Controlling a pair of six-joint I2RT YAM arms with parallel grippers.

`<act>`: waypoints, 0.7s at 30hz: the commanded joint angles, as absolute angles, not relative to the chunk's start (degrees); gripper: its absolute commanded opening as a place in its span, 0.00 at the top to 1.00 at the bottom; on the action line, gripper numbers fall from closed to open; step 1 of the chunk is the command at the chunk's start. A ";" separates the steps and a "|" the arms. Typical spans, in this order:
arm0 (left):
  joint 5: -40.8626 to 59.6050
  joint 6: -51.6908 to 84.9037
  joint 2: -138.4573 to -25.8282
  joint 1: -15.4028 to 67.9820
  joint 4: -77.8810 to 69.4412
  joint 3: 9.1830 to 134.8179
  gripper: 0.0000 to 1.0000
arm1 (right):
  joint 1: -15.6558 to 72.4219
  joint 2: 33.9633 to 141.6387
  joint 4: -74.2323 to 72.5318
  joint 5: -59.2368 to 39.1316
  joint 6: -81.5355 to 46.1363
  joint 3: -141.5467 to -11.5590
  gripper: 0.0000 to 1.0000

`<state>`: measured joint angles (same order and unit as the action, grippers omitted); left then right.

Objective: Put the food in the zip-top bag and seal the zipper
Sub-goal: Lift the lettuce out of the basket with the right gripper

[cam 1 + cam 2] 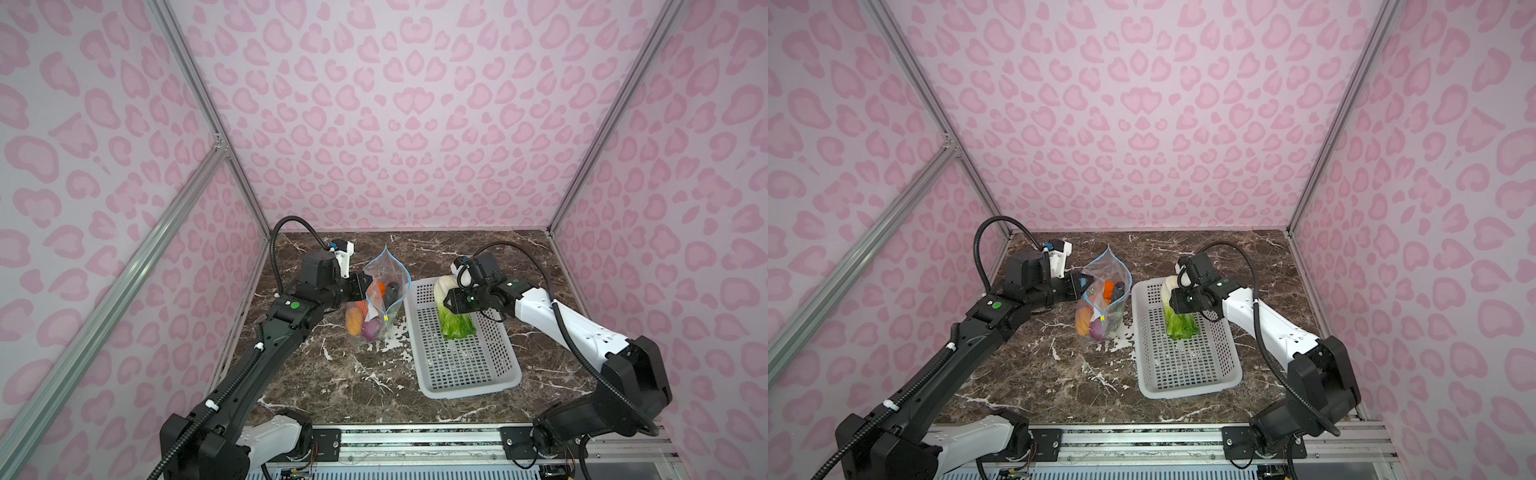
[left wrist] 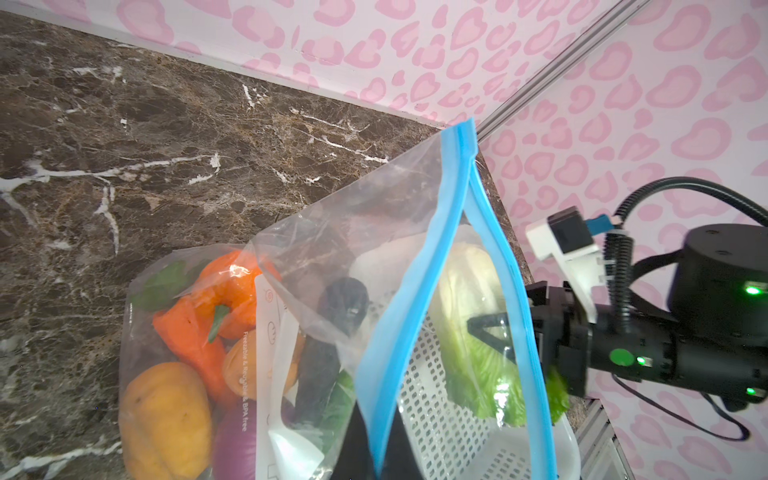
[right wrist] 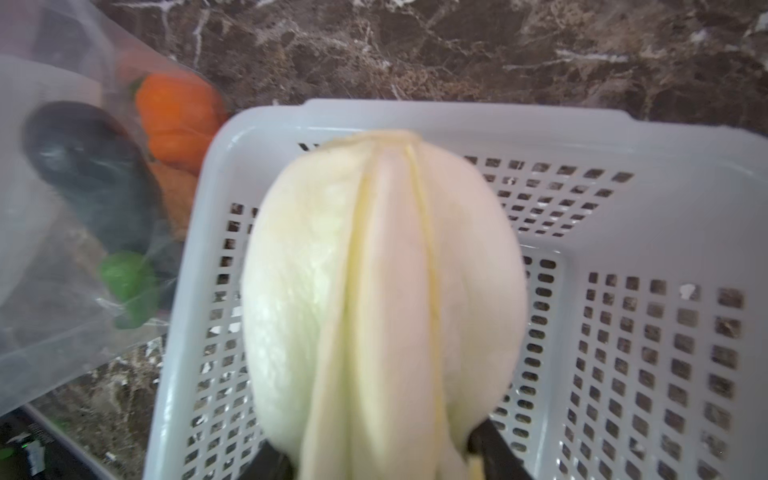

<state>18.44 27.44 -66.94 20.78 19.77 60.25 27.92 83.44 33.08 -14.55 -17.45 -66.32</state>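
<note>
1. Pinches bag [image 1: 388, 270] rim in left gripper [image 1: 360, 291], jaws fully closed, propping the mouth open; other food [image 1: 354, 323] already inside.
2. Clamps cabbage [image 1: 457, 322] mid-body in right gripper [image 1: 448, 302], jaws partway closed around it, over basket [image 1: 469, 392]; hard to tell whether lifted clear.
3. Risks catching leaves on zipper [image 2: 380, 395], buckling the floppy mouth and dropping cabbage beside bag.

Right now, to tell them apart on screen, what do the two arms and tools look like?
The left arm is mostly black; the right arm is white with black joints. Both carry a black ribbed cable, a round green dot near the wrist and a white camera mount; the left tool and right tool are black.
</note>
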 commanded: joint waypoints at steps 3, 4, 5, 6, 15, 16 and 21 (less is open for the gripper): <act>18.08 27.69 -66.76 20.65 18.96 60.13 0.98 | 26.75 77.80 27.98 -17.52 -19.78 -69.67 0.83; 18.10 27.69 -66.80 20.71 18.93 60.12 0.97 | 26.81 77.16 27.30 -17.31 -20.12 -70.18 0.91; 18.10 27.73 -66.79 20.74 18.98 60.12 0.98 | 26.73 76.28 26.28 -17.42 -20.66 -70.76 0.97; 18.05 27.69 -66.79 20.66 18.95 60.12 0.97 | 26.76 75.44 24.88 -17.73 -21.25 -71.04 1.00; 18.02 27.69 -66.88 20.73 18.98 60.04 0.97 | 30.45 72.24 14.32 -19.23 -26.72 -72.37 1.00; 18.05 27.69 -66.95 20.67 18.98 60.10 0.97 | 32.09 72.24 14.03 -17.87 -26.36 -73.24 1.00; 18.28 27.77 -67.15 20.73 18.90 60.03 0.97 | 40.60 72.88 11.34 -8.63 -24.88 -77.12 1.00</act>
